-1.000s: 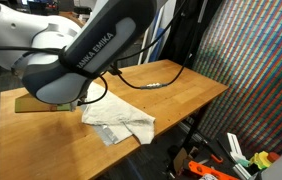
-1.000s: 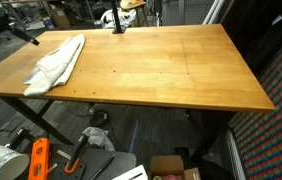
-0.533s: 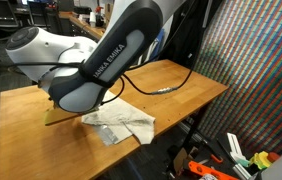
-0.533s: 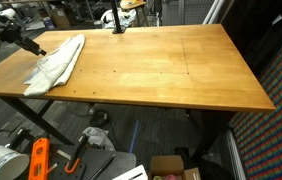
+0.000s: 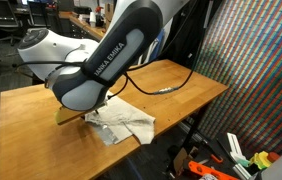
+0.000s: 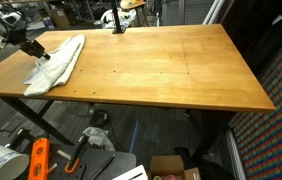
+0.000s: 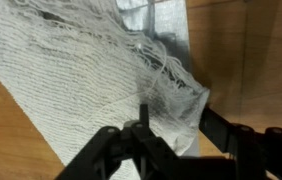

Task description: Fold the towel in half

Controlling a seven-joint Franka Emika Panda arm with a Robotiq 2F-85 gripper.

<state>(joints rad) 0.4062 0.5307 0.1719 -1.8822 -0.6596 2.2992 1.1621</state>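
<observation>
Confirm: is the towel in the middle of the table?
No, the towel lies rumpled at one end of the table, near its edge.

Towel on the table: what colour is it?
White towel, greyish at one edge; clearest in wrist view.

Wooden table (image 6: 151,70), crumpled white towel (image 6: 59,62) near its corner

On my end the towel (image 6: 58,60) lies on the table (image 6: 151,70) by one corner, gripper (image 7: 178,128) straddling its edge, a cable (image 5: 164,86) further back.
</observation>
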